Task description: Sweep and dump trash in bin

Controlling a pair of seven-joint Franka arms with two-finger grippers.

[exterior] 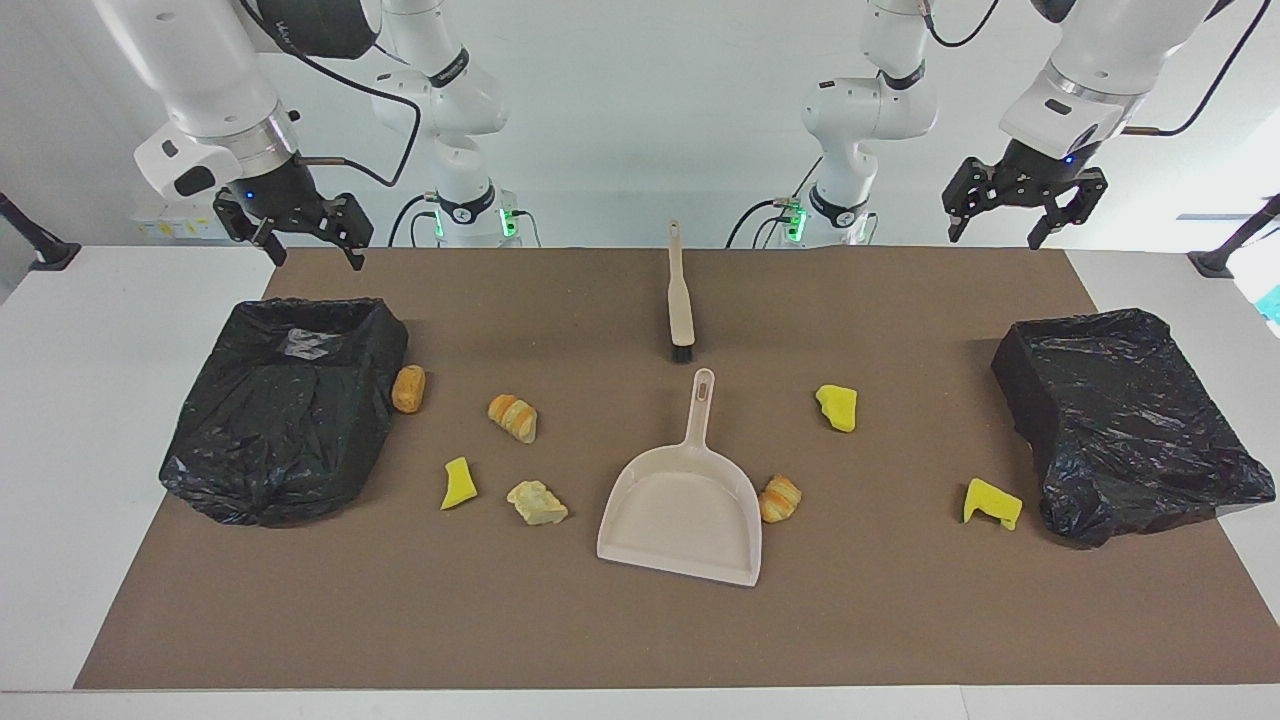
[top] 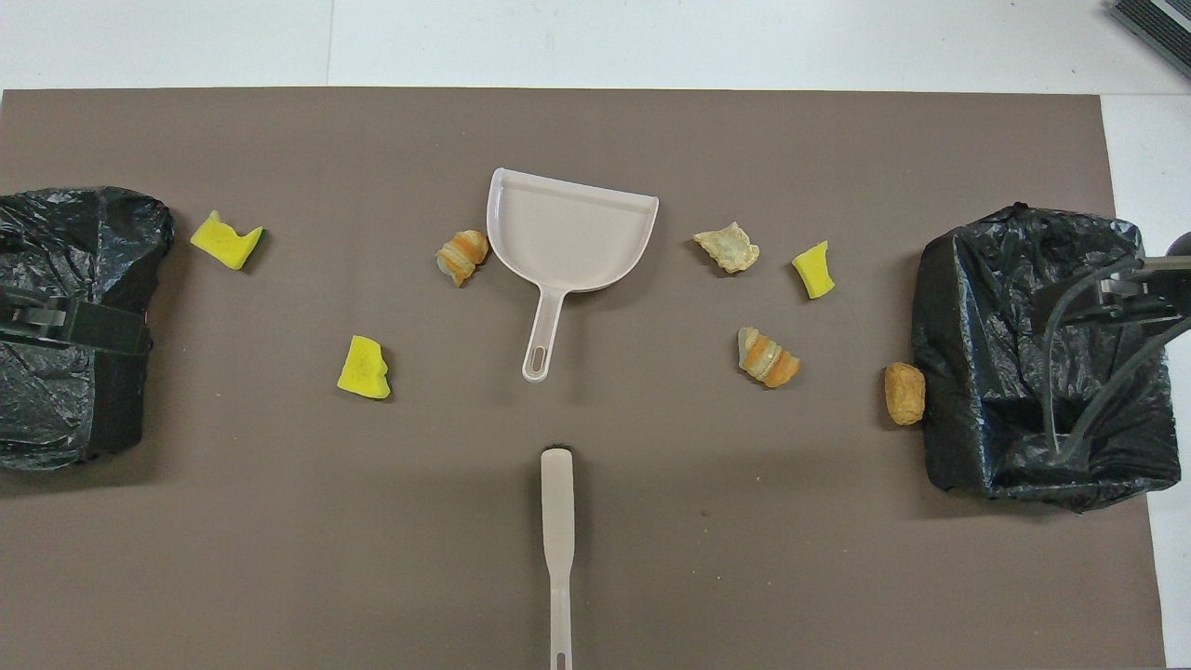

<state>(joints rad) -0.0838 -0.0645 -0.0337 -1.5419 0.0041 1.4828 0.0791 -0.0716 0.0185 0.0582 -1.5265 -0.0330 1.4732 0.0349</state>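
Both arms wait, raised: left gripper (exterior: 1022, 216) & right gripper (exterior: 296, 232) w/ jaws apart, empty. Trash (exterior: 515, 418) scattered on mat around dustpan (exterior: 684, 510); brush (exterior: 680, 300) nearer robots.

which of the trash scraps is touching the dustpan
The striped orange-and-cream pastry lump, lying right against the side wall of the dustpan, toward the left arm's end. The other six scraps lie clear of the pan on the mat.
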